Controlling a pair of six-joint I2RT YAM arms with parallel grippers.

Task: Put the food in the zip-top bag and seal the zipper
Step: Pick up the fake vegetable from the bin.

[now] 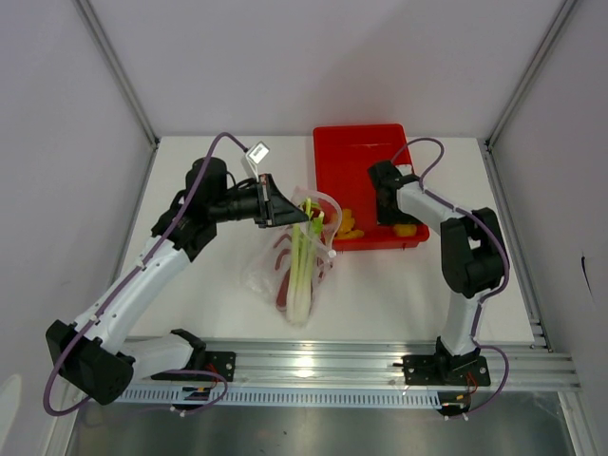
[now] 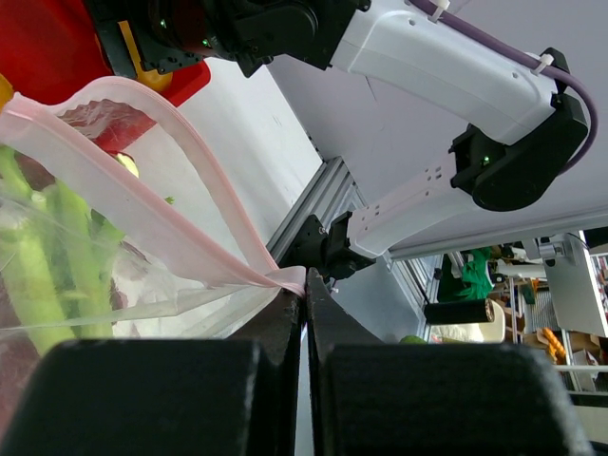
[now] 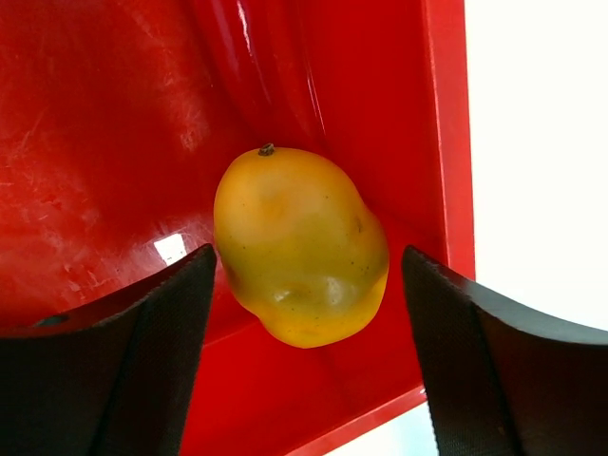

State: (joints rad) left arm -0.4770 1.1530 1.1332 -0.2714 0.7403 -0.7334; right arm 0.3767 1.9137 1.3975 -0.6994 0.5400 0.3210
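Left gripper point(image 2: 305, 304) is clenched on the end of the zipper point(image 2: 180, 133). It holds the mouth of the zip-top bag point(image 1: 271, 271) up, just off the red tray's point(image 1: 356, 157) near-left corner. Leek stalk point(image 1: 302, 266) and lobster point(image 1: 283, 290) are inside.

Right gripper point(image 3: 306, 285) is spread wide, straddling a yellow mango point(image 3: 299, 237) in the tray's near-right corner without touching it. Mango looks hard, smooth and light, so likely slippery; I'd pinch across its fat middle. Bag film is floppy, and the strip is the only firm hold.

Orange pieces point(image 1: 350, 226) lie at the tray's near edge.
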